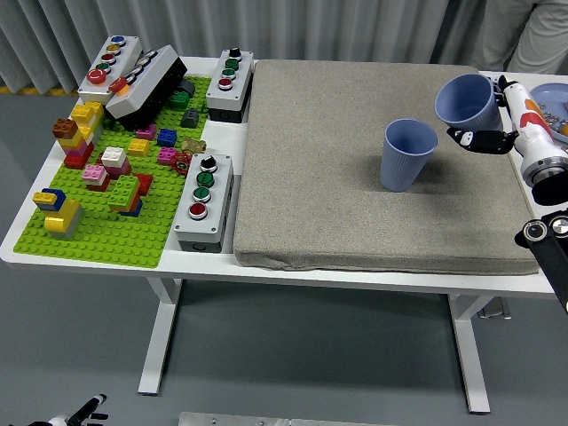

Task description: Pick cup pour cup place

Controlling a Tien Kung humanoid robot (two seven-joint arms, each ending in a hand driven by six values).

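Two blue cups are in the head view. One cup (408,154) stands upright on the grey mat (373,169), right of its middle. My right hand (486,124) is shut on the second blue cup (465,98) and holds it above the mat's right side, tilted to the left toward the standing cup. The held cup is up and to the right of the standing cup, apart from it. My left hand is just in view at the bottom left edge.
A green brick baseplate (106,231) with several coloured bricks lies at the left. Button boxes (204,200) stand beside it and at the back left. A blue plate (552,106) sits at the far right edge. A person's legs show at the top right.
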